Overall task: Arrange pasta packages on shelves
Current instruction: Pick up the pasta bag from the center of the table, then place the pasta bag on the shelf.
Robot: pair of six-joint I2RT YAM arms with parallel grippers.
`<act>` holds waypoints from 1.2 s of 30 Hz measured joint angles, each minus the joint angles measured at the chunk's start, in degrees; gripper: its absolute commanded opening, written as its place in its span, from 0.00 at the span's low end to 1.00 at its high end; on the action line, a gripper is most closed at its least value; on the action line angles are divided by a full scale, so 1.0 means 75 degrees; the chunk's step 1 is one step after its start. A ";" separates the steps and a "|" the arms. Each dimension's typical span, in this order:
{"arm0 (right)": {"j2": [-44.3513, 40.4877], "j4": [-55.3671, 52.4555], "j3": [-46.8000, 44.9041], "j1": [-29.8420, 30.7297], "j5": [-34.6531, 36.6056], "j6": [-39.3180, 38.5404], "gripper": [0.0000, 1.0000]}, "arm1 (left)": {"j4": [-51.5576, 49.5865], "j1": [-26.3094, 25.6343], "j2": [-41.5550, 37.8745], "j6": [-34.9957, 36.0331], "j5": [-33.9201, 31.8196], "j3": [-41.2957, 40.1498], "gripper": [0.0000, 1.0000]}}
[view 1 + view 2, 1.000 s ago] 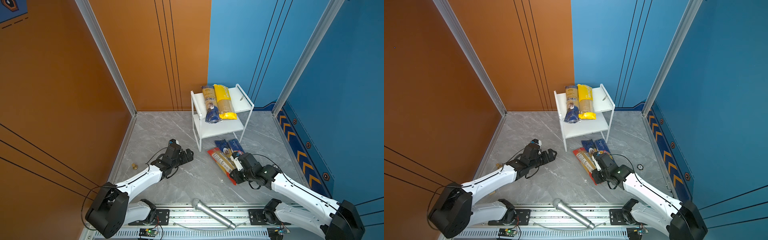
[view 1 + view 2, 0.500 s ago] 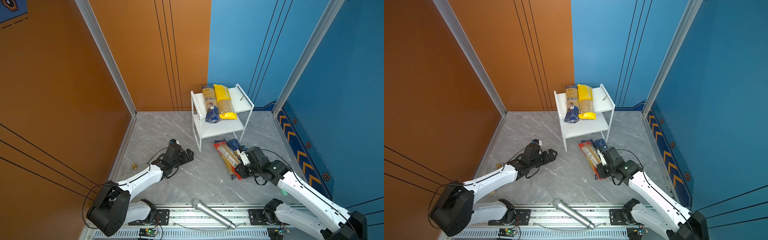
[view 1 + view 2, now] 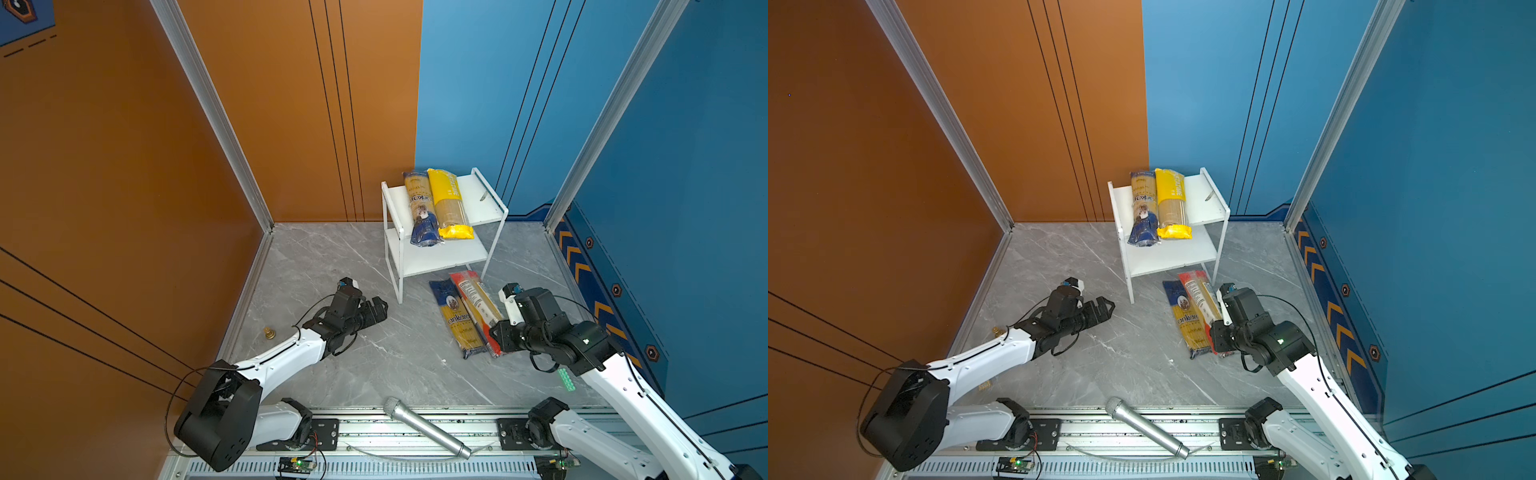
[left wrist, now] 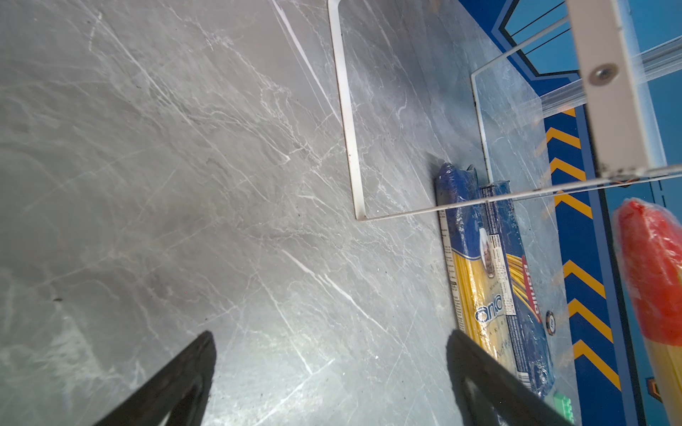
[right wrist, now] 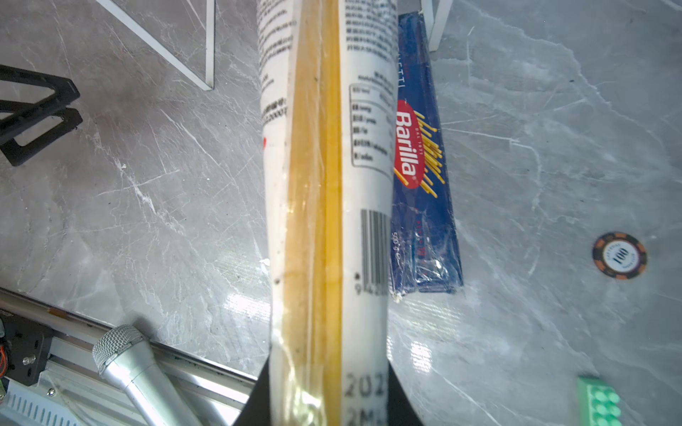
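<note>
Red bag point(image 3: 476, 305) sits pinched at its near end in the right jaws, raised off the counter point(image 3: 374, 365) beside the rack point(image 3: 440, 259). Left jaws hang spread, empty. Carrying step, I reckon; next it needs swinging level onto a shelf, perhaps beside the yellow bag point(image 3: 449, 203).
</note>
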 measured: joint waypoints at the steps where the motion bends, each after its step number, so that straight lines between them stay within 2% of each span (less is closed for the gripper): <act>1: -0.0061 -0.0137 0.0087 -0.0047 0.0064 0.0012 0.00 | 0.0032 0.0000 0.0000 0.0000 0.0006 0.0000 0.98; 17: -0.0289 -0.1224 0.1157 -0.1475 0.0866 0.0050 0.00 | 0.0446 0.0038 -0.0119 -0.0003 0.0289 -0.0189 0.98; 24: 0.0329 -0.1335 0.1953 -0.1944 0.0953 -0.0350 0.00 | 0.0458 0.0044 -0.0198 -0.0003 0.0399 -0.0207 0.98; 36: 0.1827 -0.1329 0.4086 -0.2961 0.0930 -0.1212 0.00 | 0.0452 0.0050 -0.0280 -0.0003 0.0402 -0.0207 0.98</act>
